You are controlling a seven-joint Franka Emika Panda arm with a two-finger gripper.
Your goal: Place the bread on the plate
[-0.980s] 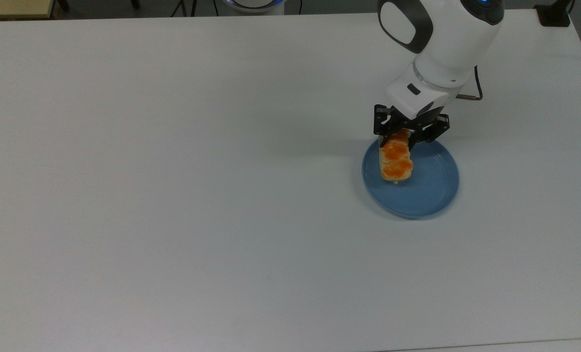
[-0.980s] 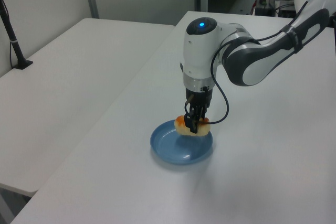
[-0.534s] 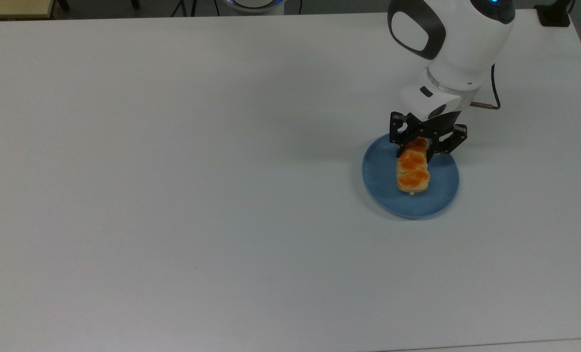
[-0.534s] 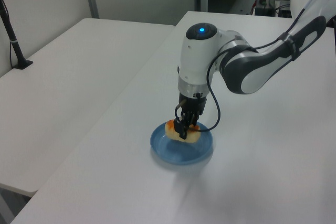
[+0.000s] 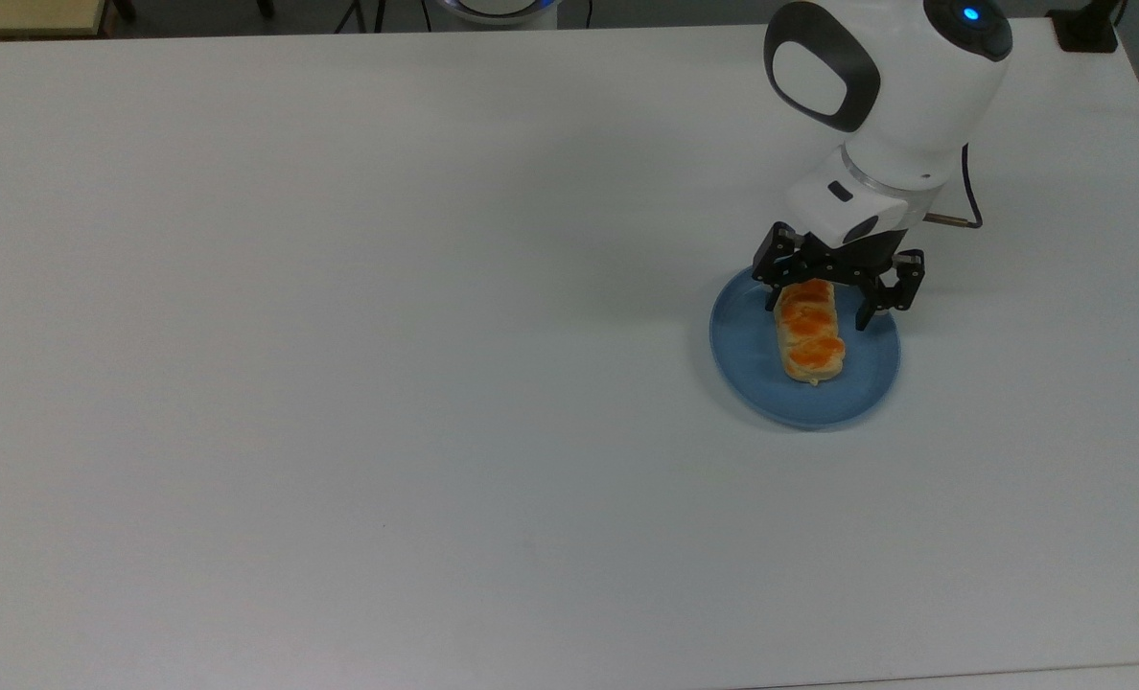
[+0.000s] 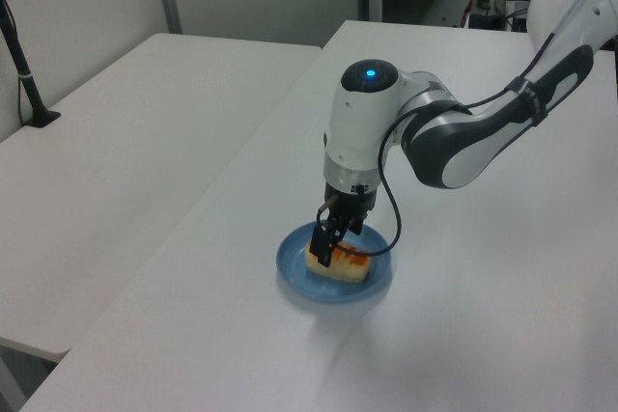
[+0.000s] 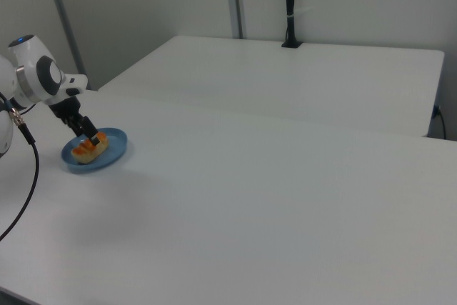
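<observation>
Bread [image 5: 807, 333] lay flat on the blue plate [image 5: 867, 379], right of the surface's centre in the top view, so you were at the release step. Your gripper [image 5: 829, 302] straddled its far end with fingers [image 5: 867, 311] spread wide, off the loaf. Next you needed a straight lift clear. Its three orange-brown glazed bumps faced up on a pale loaf.
</observation>
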